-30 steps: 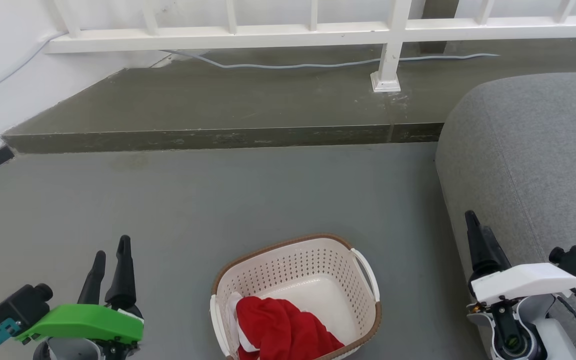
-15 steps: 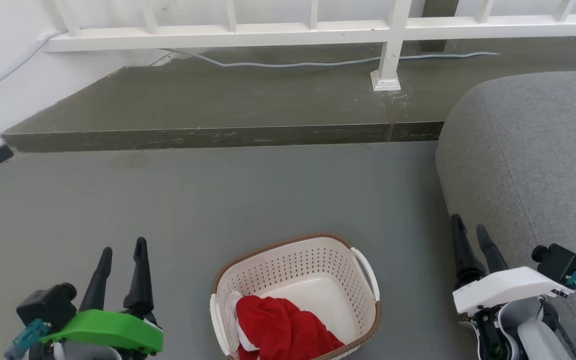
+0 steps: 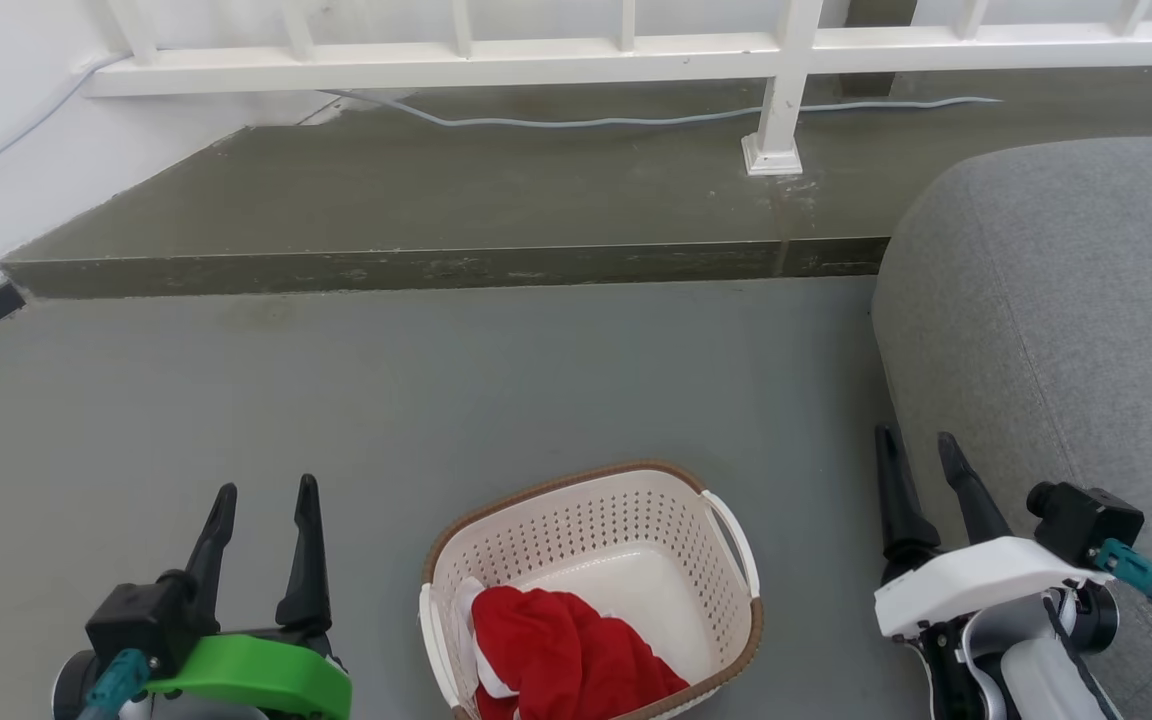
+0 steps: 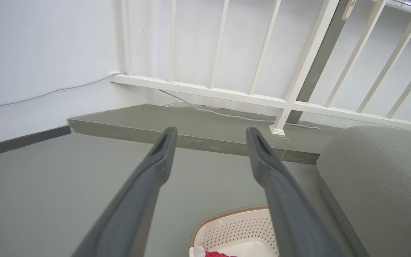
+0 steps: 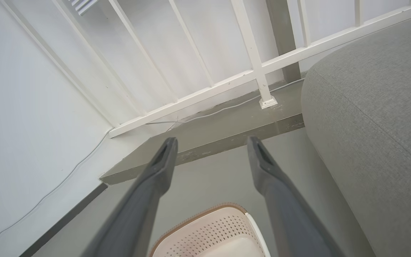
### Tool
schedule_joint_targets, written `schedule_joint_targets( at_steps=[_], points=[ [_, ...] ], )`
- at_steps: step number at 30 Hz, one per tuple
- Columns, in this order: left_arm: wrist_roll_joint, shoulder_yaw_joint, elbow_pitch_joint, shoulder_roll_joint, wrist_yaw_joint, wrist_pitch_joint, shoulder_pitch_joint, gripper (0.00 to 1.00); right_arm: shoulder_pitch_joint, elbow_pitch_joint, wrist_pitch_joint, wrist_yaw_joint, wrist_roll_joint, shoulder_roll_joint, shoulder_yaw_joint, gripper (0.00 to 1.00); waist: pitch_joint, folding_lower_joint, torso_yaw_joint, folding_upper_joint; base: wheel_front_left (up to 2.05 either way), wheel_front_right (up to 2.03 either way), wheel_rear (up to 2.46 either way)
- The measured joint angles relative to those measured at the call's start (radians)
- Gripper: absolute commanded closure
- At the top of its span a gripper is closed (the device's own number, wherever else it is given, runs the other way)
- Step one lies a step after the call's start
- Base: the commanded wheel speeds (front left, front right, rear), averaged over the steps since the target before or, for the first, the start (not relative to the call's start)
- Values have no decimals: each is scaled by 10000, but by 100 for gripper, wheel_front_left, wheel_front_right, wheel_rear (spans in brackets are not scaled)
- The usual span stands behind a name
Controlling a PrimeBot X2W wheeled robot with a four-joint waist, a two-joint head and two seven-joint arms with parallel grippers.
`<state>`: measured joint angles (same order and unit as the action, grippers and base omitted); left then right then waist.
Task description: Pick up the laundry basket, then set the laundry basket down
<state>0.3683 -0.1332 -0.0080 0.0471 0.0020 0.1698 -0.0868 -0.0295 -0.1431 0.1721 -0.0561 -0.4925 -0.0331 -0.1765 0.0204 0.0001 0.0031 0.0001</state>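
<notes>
Flanking 1 laundry basket (image 3: 586, 520): 2 spread jaws | inside: 1 red cloth (image 3: 561, 655)

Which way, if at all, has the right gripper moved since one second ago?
Yes. The right gripper has shifted leftward in the head view, closer to the laundry basket, which stays put.

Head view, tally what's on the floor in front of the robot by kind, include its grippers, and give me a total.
Laundry basket: 1
Red garment, lying in the basket: 1
Grey upholstered seat: 1
Grippers: 2, the left gripper and the right gripper
Total: 5
</notes>
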Motion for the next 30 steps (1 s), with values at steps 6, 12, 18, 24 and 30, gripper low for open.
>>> schedule_joint_targets(
  at_steps=[6, 12, 18, 24, 30],
  points=[
    [-894, -134, -48, 13, 125, 226, -69, 0, -1, 98, 207, -121, 780, -10, -245, 0, 31, 0, -5, 0, 0, 0, 0],
    [-1659, -299, -100, 25, 222, 441, -205, 0, -3, 192, 403, -265, 1551, -35, -454, 0, 14, 0, -7, 0, 0, 0, 0],
    [-2387, -364, -165, 38, 305, 633, -309, 0, -23, 274, 608, -431, 2347, -61, -694, 0, -53, 0, 2, 0, 0, 0, 0],
    [-2943, -458, -217, 46, 339, 821, -429, 0, -115, 374, 784, -520, 3003, -73, -928, 0, -122, 0, 7, 0, 0, 0, 0],
    [-2920, -437, -178, 46, 339, 821, -467, 0, -211, 376, 784, -527, 3005, -75, -932, 0, -176, 0, 3, 0, 0, 0, 0]
  ],
)
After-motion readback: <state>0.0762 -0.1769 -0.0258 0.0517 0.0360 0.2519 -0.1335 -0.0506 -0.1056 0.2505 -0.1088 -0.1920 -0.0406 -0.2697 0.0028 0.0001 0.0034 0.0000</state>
